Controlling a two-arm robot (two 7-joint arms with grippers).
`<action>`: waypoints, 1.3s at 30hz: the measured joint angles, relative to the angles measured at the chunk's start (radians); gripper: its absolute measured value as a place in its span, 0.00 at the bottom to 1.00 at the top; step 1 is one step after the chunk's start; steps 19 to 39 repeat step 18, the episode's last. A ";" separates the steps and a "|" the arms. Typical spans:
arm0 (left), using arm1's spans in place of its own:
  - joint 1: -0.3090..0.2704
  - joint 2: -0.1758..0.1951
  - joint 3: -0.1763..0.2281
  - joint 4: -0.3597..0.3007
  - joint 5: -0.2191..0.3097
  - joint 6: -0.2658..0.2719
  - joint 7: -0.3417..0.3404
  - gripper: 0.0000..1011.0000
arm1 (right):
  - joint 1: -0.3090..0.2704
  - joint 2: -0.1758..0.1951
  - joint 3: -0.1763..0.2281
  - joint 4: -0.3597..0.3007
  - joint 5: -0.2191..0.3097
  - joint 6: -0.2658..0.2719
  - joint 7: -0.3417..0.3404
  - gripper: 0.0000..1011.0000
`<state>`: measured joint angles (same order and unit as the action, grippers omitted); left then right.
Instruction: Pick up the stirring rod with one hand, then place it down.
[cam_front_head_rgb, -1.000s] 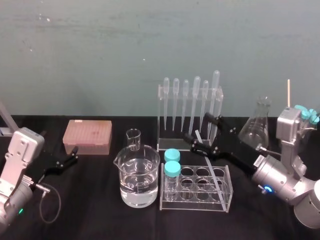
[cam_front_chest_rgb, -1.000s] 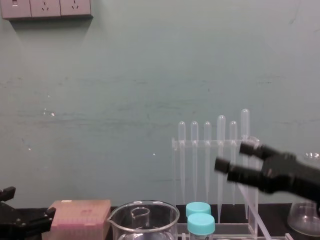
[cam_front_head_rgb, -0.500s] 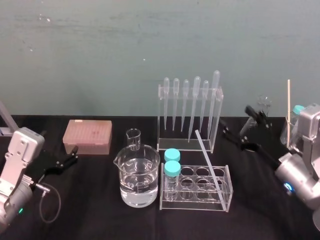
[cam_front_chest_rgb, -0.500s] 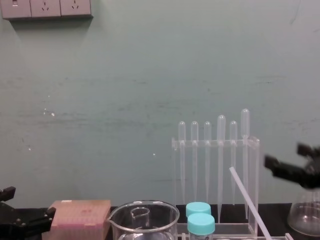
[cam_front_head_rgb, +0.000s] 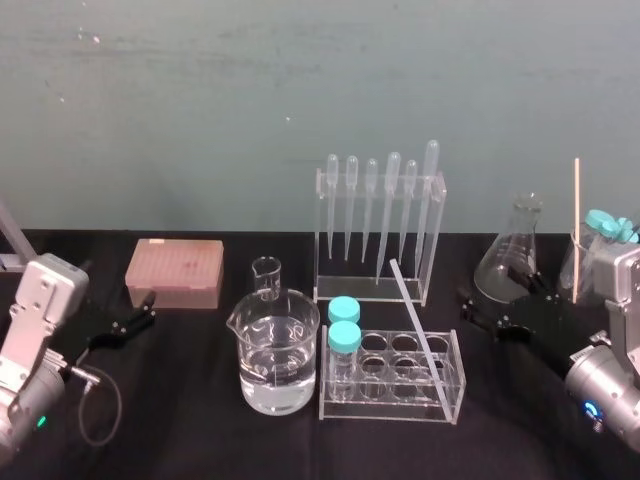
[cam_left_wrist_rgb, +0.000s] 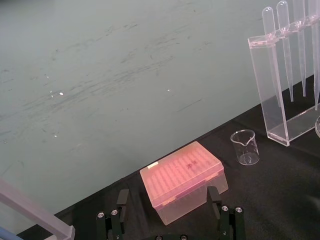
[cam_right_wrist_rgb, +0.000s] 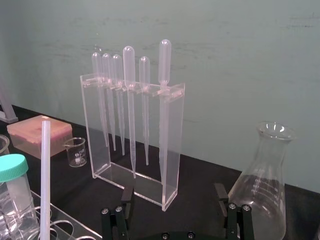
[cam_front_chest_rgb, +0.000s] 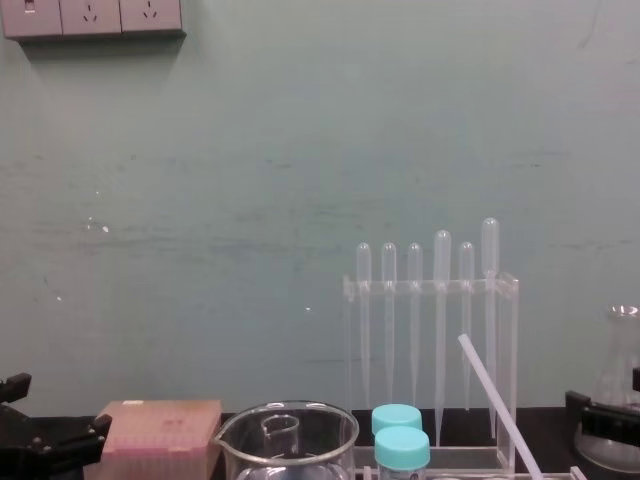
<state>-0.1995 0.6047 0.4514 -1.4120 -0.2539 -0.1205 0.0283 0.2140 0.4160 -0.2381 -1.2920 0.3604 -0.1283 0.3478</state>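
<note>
The stirring rod (cam_front_head_rgb: 415, 320) is a long translucent white stick. It leans with its lower end in the clear test tube rack (cam_front_head_rgb: 455, 392) and its upper end toward the pipette rack; it also shows in the chest view (cam_front_chest_rgb: 495, 405) and the right wrist view (cam_right_wrist_rgb: 45, 180). My right gripper (cam_front_head_rgb: 470, 308) stands open low to the right of the rack, apart from the rod and just in front of the conical flask (cam_front_head_rgb: 512, 255). Its fingers (cam_right_wrist_rgb: 122, 215) hold nothing. My left gripper (cam_front_head_rgb: 148, 308) rests open at the far left, near the pink box.
A pipette rack (cam_front_head_rgb: 380, 230) stands behind the tube rack. A water beaker (cam_front_head_rgb: 273, 350), a small beaker (cam_front_head_rgb: 267, 275) and two blue-capped tubes (cam_front_head_rgb: 343, 330) sit centre-left. The pink tip box (cam_front_head_rgb: 175, 272) is at the left. A thin wooden stick (cam_front_head_rgb: 576, 225) rises at far right.
My right gripper has drawn back to the right and down, away from the rod, to beside the flask. The rod stays leaning in the tube rack. The left arm has not moved.
</note>
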 joint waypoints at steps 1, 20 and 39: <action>0.000 0.000 0.000 0.000 0.000 0.000 0.000 0.99 | 0.001 0.000 0.000 0.000 0.000 -0.001 0.000 0.99; 0.000 0.000 0.000 0.000 0.000 0.000 0.000 0.99 | 0.007 -0.001 -0.003 0.001 0.000 -0.015 0.003 0.99; 0.000 0.000 0.000 0.000 0.000 0.000 0.000 0.99 | 0.007 -0.001 -0.003 0.001 0.000 -0.015 0.003 0.99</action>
